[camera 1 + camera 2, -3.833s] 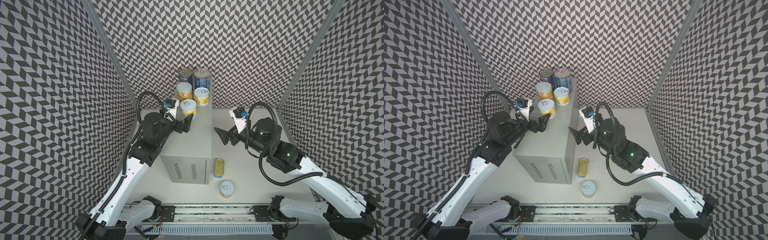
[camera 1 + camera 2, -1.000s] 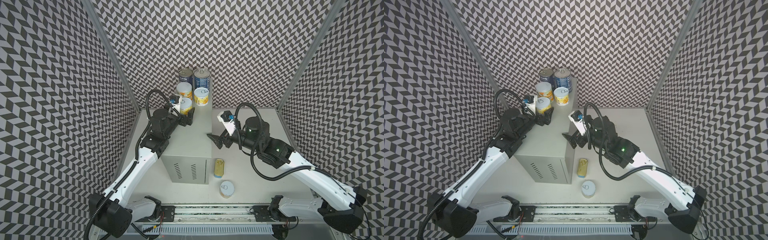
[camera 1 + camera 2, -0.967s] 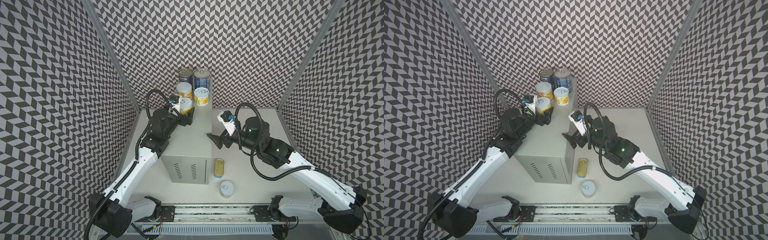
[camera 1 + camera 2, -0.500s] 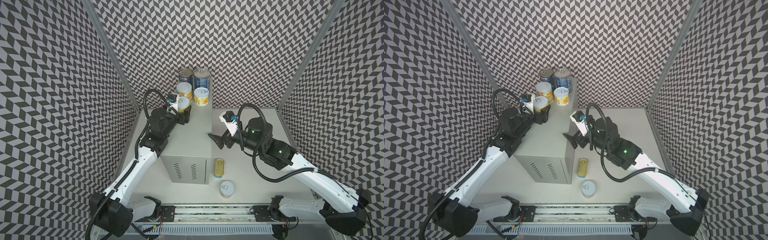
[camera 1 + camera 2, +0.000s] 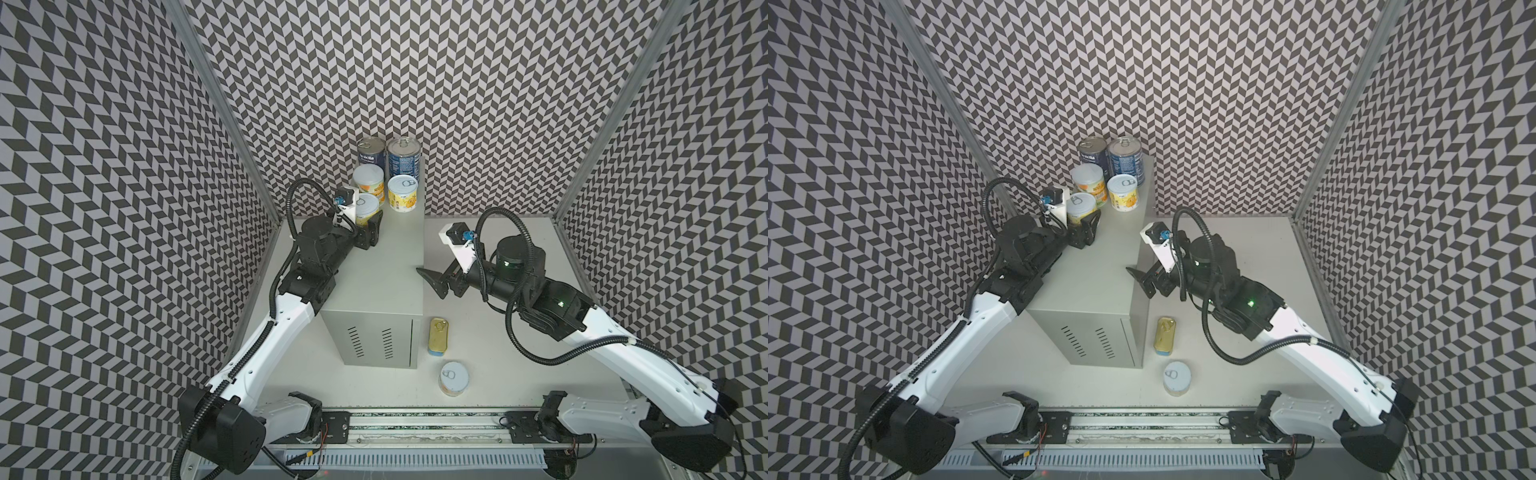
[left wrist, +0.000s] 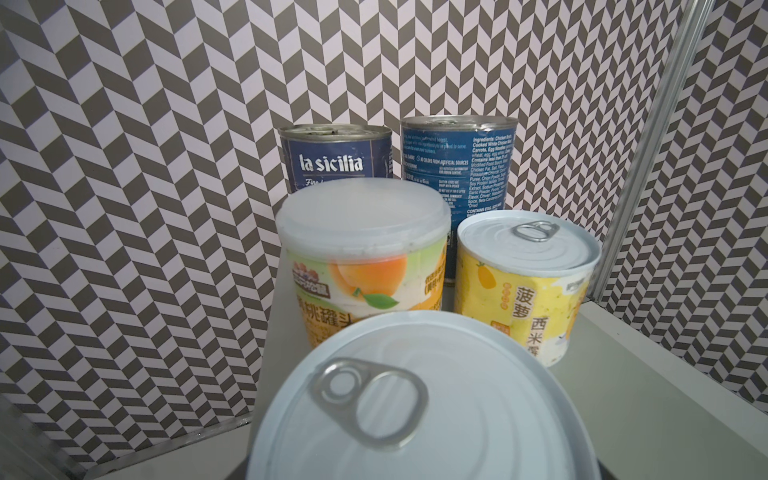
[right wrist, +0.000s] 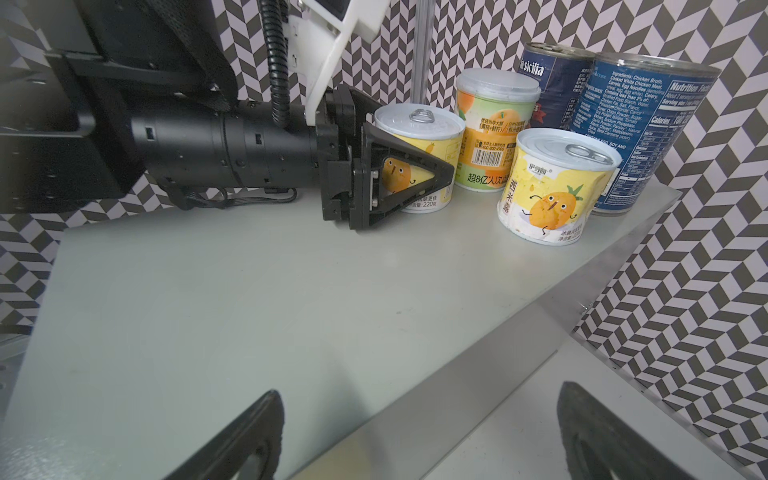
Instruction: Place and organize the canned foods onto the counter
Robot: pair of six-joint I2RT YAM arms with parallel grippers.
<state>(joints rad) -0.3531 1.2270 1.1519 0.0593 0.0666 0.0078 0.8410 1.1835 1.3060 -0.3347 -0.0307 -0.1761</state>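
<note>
Labels: blue can (image 6: 336, 166) "la sicilia" | left fingers (image 7: 436, 171) clasp yellow can (image 7: 419, 122)

Bright, even light, soft shadows — nearest can (image 6: 419, 399) blurred; wrist views bend at edges.

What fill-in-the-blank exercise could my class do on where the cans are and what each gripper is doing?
1. ___ cans stand on the counter.
2. The left gripper is shut on a short yellow can with a ___ lid.
3. The right gripper is ___ and holds nothing.
4. On the tabletop wait ___ tins: a gold-topped tin and a white-lidded can.

Missing words: five, white, open, two.
</note>
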